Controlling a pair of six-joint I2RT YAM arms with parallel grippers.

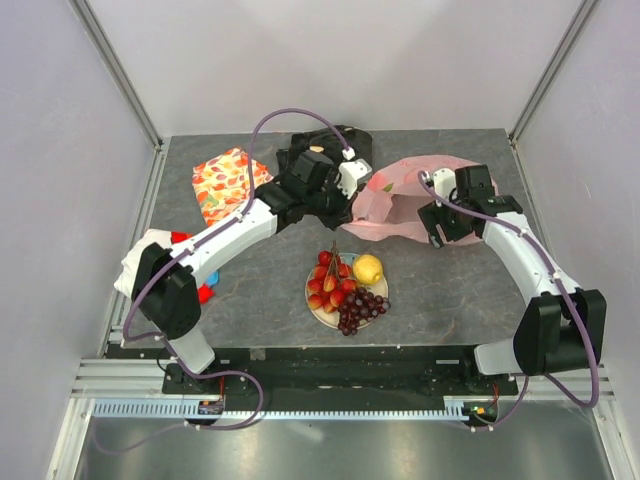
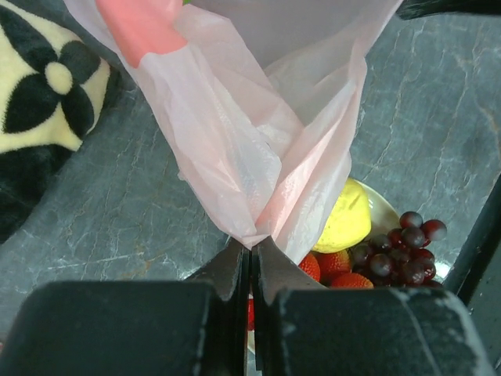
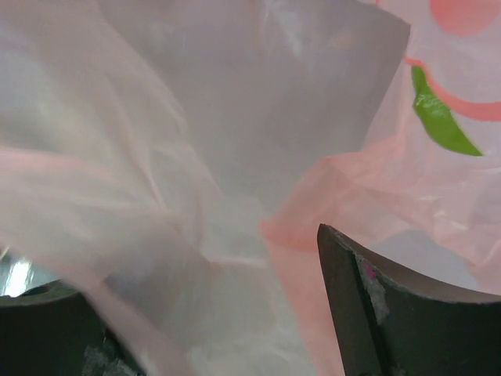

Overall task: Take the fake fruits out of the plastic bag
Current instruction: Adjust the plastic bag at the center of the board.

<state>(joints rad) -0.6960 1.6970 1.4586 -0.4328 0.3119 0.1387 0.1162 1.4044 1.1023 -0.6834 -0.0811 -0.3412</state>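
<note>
The fake fruits lie on a small plate at the table's middle front: red fruits, a yellow lemon and dark purple grapes. The pink plastic bag hangs lifted behind the plate, between both arms. My left gripper is shut on a bunched corner of the plastic bag, just above the lemon, grapes and red fruits. My right gripper stands open at the bag's right side, with loose bag film filling the space between its fingers.
An orange leaf-print cloth lies at the back left. A black patterned cloth lies behind the left wrist and also shows as black-and-cream cloth. A red-and-blue cloth sits by the left arm's base.
</note>
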